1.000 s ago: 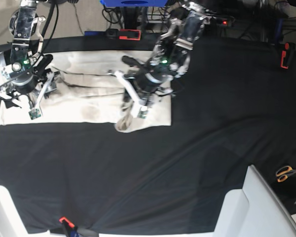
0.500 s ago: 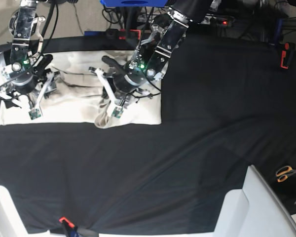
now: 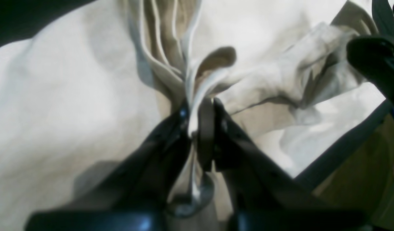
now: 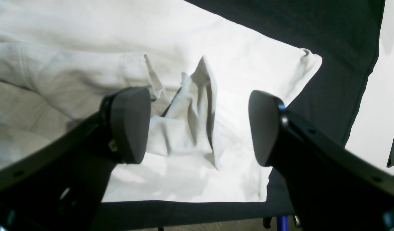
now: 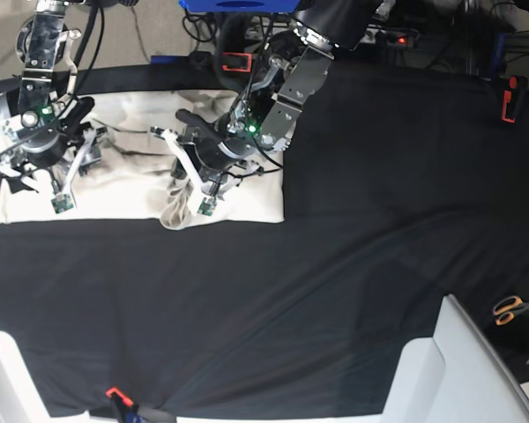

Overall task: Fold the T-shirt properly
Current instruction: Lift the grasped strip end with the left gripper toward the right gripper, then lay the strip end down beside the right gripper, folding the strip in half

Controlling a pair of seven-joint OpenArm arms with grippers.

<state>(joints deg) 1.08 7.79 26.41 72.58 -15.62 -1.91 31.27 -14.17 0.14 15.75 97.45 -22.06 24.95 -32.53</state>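
Black cloth table (image 5: 353, 264), rumpled cream T-shirt (image 5: 132, 189), apparently soft cotton

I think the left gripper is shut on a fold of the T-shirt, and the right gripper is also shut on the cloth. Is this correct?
Not quite. The left gripper is indeed shut on a fold of the T-shirt. But the right gripper is open: the right wrist view shows its jaws wide apart above the cloth, gripping nothing.
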